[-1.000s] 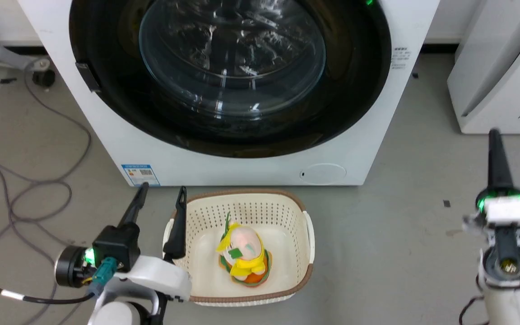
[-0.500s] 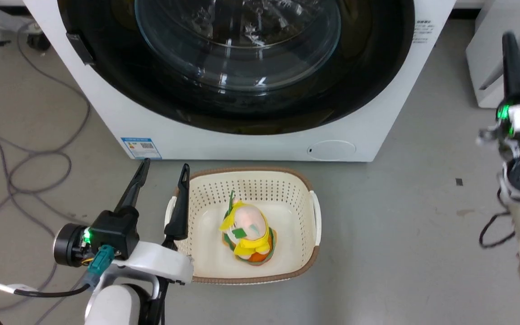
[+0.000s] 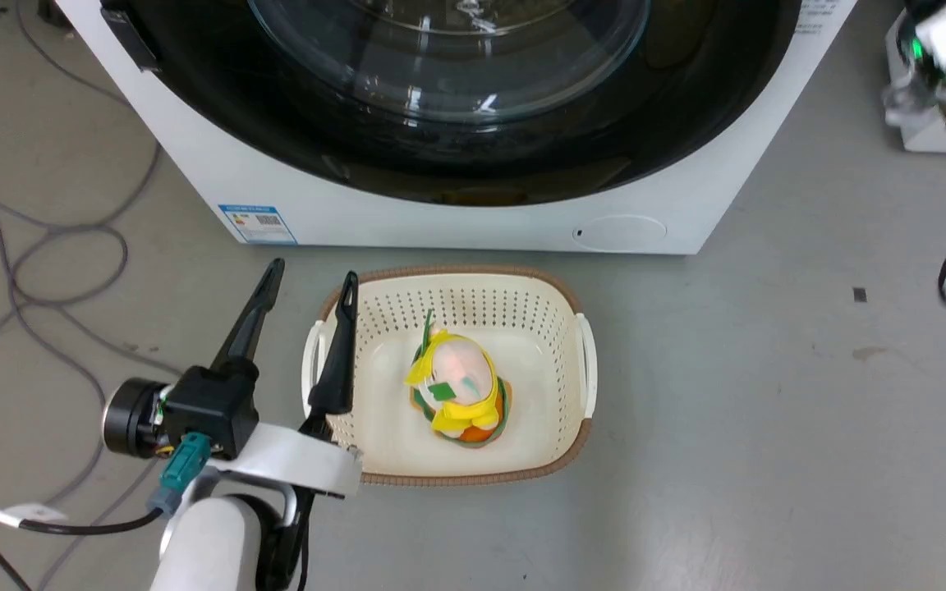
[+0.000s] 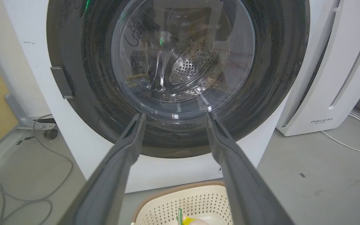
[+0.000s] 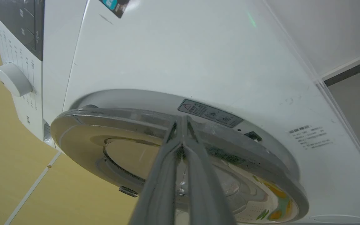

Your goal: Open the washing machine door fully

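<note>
The washing machine (image 3: 407,222) stands across the top of the head view, its blue label (image 3: 258,223) low on the white front. The washing machine door (image 3: 440,156) lies against the front, a glossy black ring around bulging glass, and the steel drum (image 4: 192,65) shows through it. My left gripper (image 3: 309,279) hangs open by the basket's left rim, pointing at the door (image 4: 270,78), with nothing between its fingers. My right wrist (image 3: 945,41) is at the upper right. My right gripper (image 5: 182,120) is shut, its tips at the door's rim (image 5: 105,125), seen edge-on.
A cream basket (image 3: 580,361) holding a yellow plush toy (image 3: 456,386) sits on the floor before the machine. Cables (image 3: 46,246) loop on the floor at the left. A white appliance (image 4: 330,78) stands right of the machine. A small round flap (image 3: 619,232) sits low on the front.
The head camera has shifted, so everything sits higher in the view. My right arm has risen forward to the door's right side. My left gripper stays open beside the basket.
</note>
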